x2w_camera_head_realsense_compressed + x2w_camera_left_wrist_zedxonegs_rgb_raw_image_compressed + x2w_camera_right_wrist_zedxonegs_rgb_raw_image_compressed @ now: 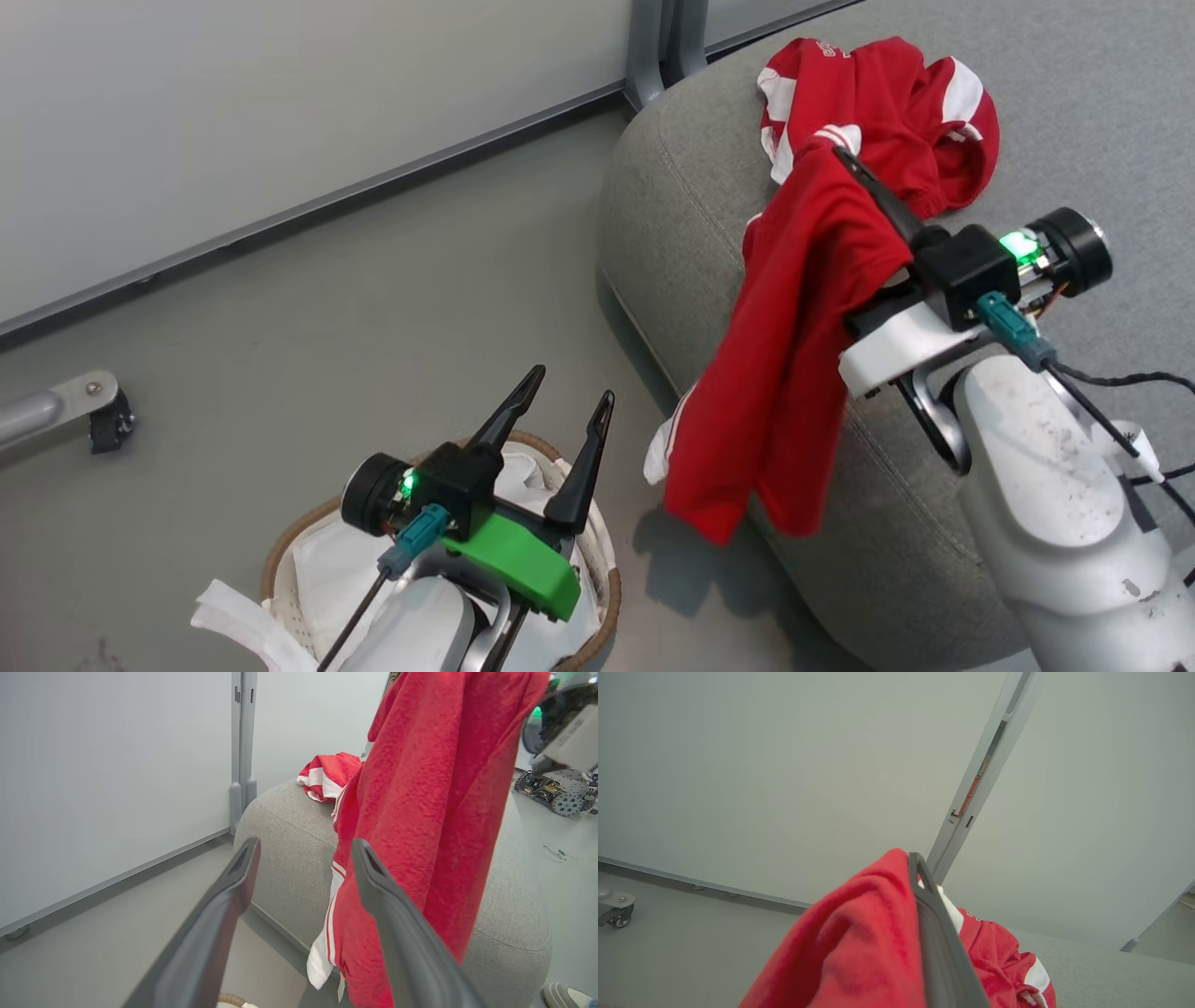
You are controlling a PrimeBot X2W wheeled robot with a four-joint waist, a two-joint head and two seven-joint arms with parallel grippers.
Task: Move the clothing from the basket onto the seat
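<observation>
The right gripper (pixel 845 159) is clamped shut on a red garment (pixel 794 355). The garment drapes over its fingers and hangs long axis down past the seat's (pixel 691 187) left edge. A second garment (pixel 896 103) lies bunched at the far edge, its white lettering too small to read. The left gripper (pixel 571 387), jaws apart, hovers over the basket (pixel 280 551).

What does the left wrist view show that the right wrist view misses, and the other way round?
Left wrist view: the open left gripper, a shoe and a small wheeled gadget on the floor. Right wrist view: the right gripper, shut on the clothing, and a caster wheel. Both: the red clothing, the grey seat and the wall post.
</observation>
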